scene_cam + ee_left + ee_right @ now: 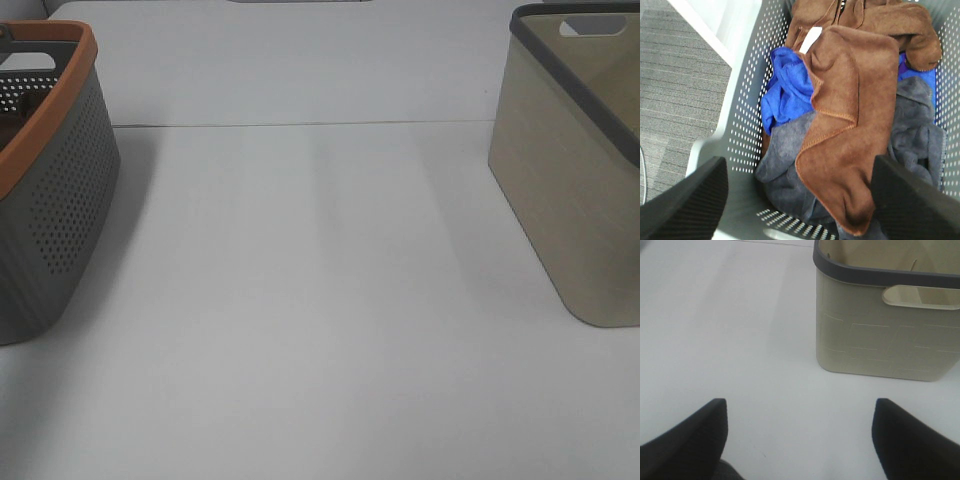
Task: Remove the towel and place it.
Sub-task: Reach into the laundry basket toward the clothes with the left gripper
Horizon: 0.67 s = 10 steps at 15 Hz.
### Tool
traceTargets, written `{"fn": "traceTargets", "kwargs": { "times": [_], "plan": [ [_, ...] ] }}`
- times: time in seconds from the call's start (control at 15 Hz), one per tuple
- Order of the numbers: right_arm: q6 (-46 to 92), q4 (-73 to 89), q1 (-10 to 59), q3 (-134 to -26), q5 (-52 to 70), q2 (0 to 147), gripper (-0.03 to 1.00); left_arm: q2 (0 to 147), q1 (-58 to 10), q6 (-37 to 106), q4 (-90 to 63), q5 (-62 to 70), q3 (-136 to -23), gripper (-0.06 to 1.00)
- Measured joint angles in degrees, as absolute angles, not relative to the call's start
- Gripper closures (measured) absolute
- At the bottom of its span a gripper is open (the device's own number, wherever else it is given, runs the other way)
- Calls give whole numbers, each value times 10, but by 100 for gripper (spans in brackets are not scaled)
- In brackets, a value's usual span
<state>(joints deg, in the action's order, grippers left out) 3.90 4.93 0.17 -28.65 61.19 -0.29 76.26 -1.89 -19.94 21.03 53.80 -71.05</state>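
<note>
White laminate is covering the table (320, 300), matte and smooth, with a thin seam (300, 125) running across its far part. Soft shadows are falling in faint bands over it. Beyond the table edge, in the left wrist view, grey ribbed carpet (675, 90) is showing on the floor.

At the left of the high view a grey plastic basket (60, 200) is standing, its curved wall dotted with rows of small round holes and its top edged with an orange rim (60, 100). At the right a beige basket (570, 190) is sitting well apart from it, with straight walls pressed in a pattern of shallow rectangles, a dark grey rim (865, 274) and an oblong handle cut-out (920, 296).

The towel (850, 115), brown terry with a stitched hem, is lying inside the grey basket on top of the heap, folded over itself, its white tag (811, 39) sticking out at one edge. Under it a bright blue cloth (785, 95) and a fuzzy grey cloth (790, 175) are bunching in loose folds.

The left gripper (799, 162) is hanging over this basket with its black fingers spread wide and gripping nothing. The right gripper (799, 402) is hovering over bare table near the beige basket, fingers likewise spread apart and holding nothing.
</note>
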Motion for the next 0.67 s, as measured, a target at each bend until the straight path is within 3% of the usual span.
{"fn": "traceTargets", "kwargs": {
  "times": [0.67],
  "plan": [
    [39, 49, 2, -286, 612, -3, 21, 943, 57, -88, 118, 584, -865, 19]
  ]
}}
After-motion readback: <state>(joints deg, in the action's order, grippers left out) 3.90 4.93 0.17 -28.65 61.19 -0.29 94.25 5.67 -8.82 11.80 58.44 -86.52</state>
